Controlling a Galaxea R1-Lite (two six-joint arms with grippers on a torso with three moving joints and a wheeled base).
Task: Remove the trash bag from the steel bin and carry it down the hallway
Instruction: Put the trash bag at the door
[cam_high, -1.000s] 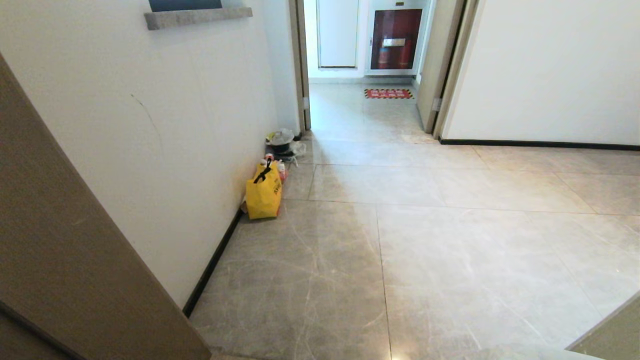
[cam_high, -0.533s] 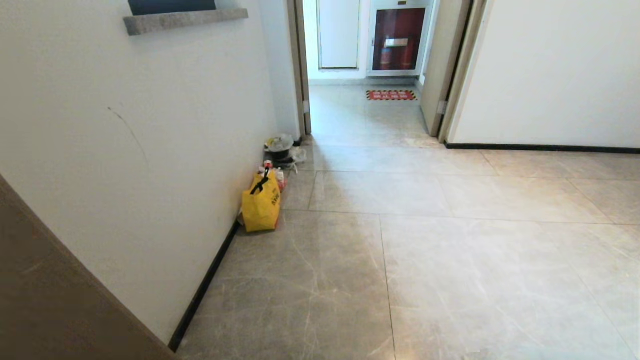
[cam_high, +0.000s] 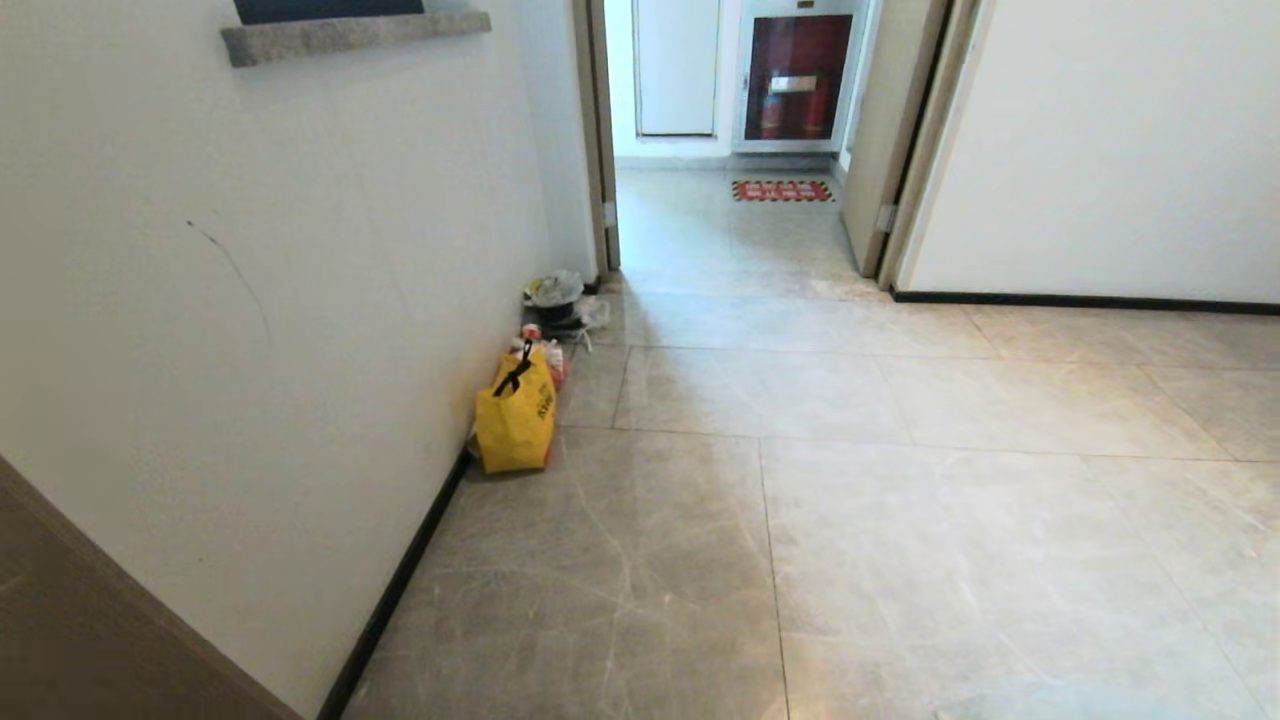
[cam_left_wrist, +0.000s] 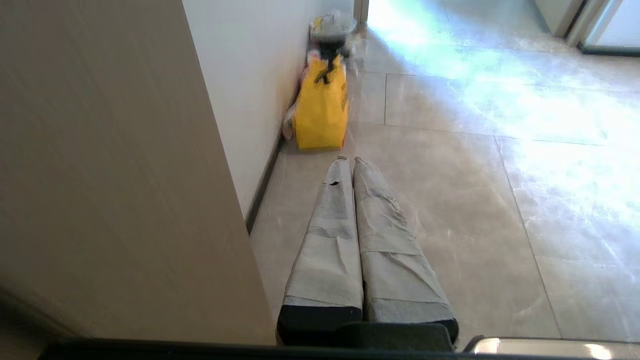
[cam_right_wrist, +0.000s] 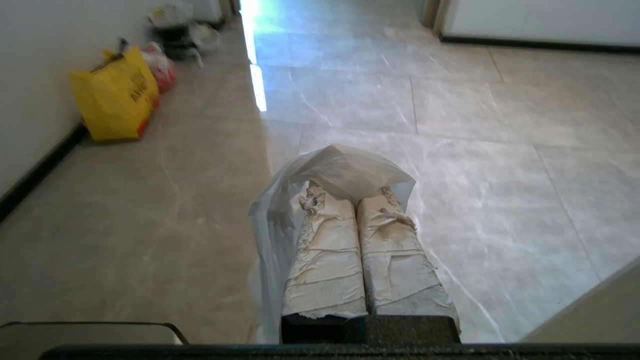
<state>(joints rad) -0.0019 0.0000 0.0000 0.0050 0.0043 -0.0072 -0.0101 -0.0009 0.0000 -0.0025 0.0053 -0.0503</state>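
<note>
The trash bag (cam_right_wrist: 345, 172), thin white translucent plastic, drapes over the fingertips of my right gripper (cam_right_wrist: 350, 192) and hangs down along its side. That gripper is shut on the bag and held above the glossy beige-grey tiles of the hallway (cam_high: 850, 500). My left gripper (cam_left_wrist: 351, 161) is shut with nothing in it, pointing along the floor towards the wall side. Neither gripper shows in the head view. The steel bin is out of view.
A yellow carrier bag (cam_high: 515, 415) and a small rubbish pile (cam_high: 555, 295) stand against the left wall, by its black baseboard. An open doorway (cam_high: 730, 230) lies ahead, a red mat (cam_high: 782, 190) beyond it. A brown door panel (cam_high: 100, 620) fills the near left corner.
The whole head view has shifted: the brown door panel at the left has slid mostly out of the picture and the yellow bag sits a little lower. The camera moved, not the things.
</note>
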